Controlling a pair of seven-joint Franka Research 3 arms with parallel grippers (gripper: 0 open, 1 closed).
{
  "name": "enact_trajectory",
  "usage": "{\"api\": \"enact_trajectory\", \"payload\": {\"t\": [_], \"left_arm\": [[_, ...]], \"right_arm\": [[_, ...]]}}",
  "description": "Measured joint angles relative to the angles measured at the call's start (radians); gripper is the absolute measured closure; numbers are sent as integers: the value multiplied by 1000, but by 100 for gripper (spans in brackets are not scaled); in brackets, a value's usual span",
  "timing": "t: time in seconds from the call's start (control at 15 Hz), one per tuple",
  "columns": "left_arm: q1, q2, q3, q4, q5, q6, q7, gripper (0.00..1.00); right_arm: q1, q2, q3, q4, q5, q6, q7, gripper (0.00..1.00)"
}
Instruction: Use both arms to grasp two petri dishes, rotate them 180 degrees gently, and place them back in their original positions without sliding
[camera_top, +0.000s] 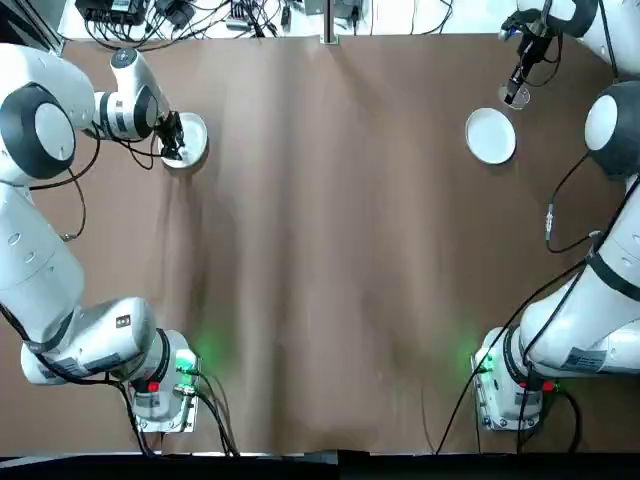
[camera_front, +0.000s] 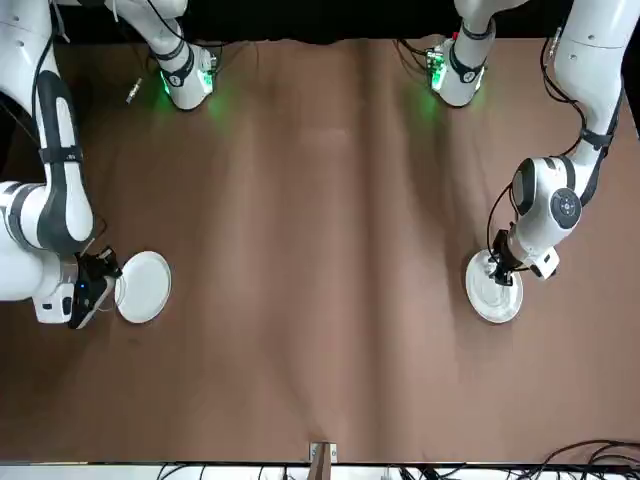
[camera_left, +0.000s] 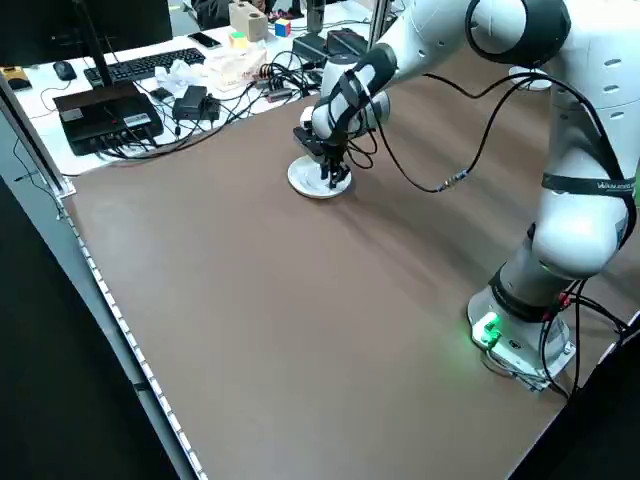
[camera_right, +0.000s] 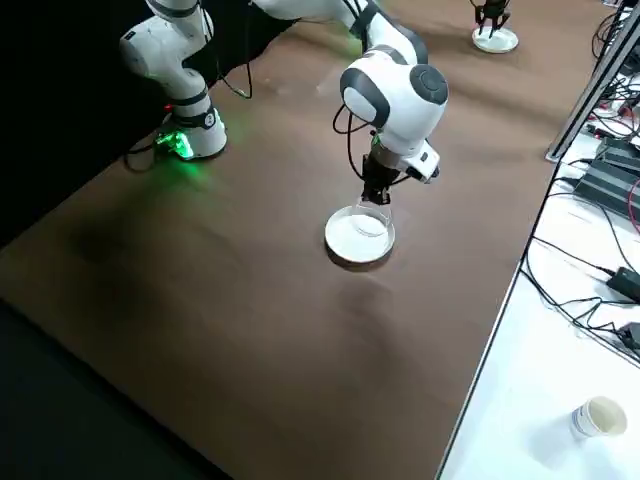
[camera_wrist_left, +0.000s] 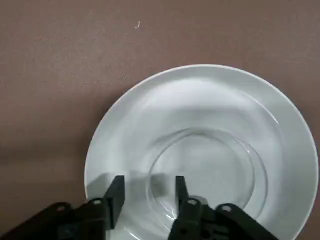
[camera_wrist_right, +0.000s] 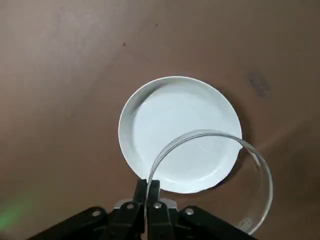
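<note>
1. Surroundings. The table (camera_top: 330, 250) is covered with a matte brown sheet with soft lengthwise creases. Black cables (camera_top: 200, 15) and power bricks line its 12 o'clock edge. A keyboard (camera_left: 140, 65) and a flat black box (camera_left: 105, 110) sit on the white bench beyond the 10 o'clock corner. A paper cup (camera_right: 598, 416) stands on the bench past the right arm's end. Nothing lies on the sheet between the 2 work points. A green lamp (camera_top: 187, 362) glows at each arm base, at 7 and 5 o'clock.

2. Left station, 10 o'clock on the table. A round, glossy white saucer (camera_wrist_left: 200, 95) with a shallow raised rim lies flat on the sheet. A clear, thin-walled petri dish (camera_wrist_left: 207, 170) sits inside it, seen as a faint ring. The left gripper (camera_wrist_left: 148, 181) is down at the saucer's near side. Its 2 black fingers are spread apart, 1 on each side of the clear wall, and are not clamped on it.

3. Right station, 2 o'clock on the table. A second white saucer (camera_wrist_right: 165, 125), plain and smooth, lies flat on the sheet. The right gripper (camera_wrist_right: 148, 187) has its fingers pinched tight on the rim of a second clear dish (camera_wrist_right: 215, 175). This dish is round and transparent with a low wall. It overlaps the saucer's edge in the wrist view and extends out past it. In the top view it sits toward 1 o'clock of the saucer.
</note>
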Motion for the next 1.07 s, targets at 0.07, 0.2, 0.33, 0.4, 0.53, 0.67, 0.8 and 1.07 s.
{"api": "enact_trajectory", "payload": {"t": [0.07, 0.2, 0.33, 0.4, 0.53, 0.67, 0.8, 1.07], "left_arm": [[0, 0, 0, 1, 0, 0, 0, 39], [0, -4, 0, 7, 1, 2, 0, 21], [-1, -14, -1, 11, 5, 2, 2, 3], [-2, -19, -1, 14, 14, 2, 4, 0], [-3, -23, -2, 17, 72, 2, 30, 0], [-2, -24, -3, 21, 128, 1, 136, 0], [0, -24, -3, 22, 138, 1, 335, 0], [30, -24, -3, 57, 138, 0, 799, 0]], "right_arm": [[1, 0, 1, -1, 0, 5, -41, 96], [9, 0, 4, -4, 0, 17, -144, 96], [17, 1, 5, -20, 0, 43, -259, 96], [19, 1, 5, -32, -1, 59, -313, 96], [19, 3, 4, -59, -6, 99, -418, 96], [18, 5, 3, -85, -14, 128, -487, 96], [17, 10, 2, -117, -36, 158, -511, 96], [19, 18, 3, -172, -116, 226, -521, 96]]}}
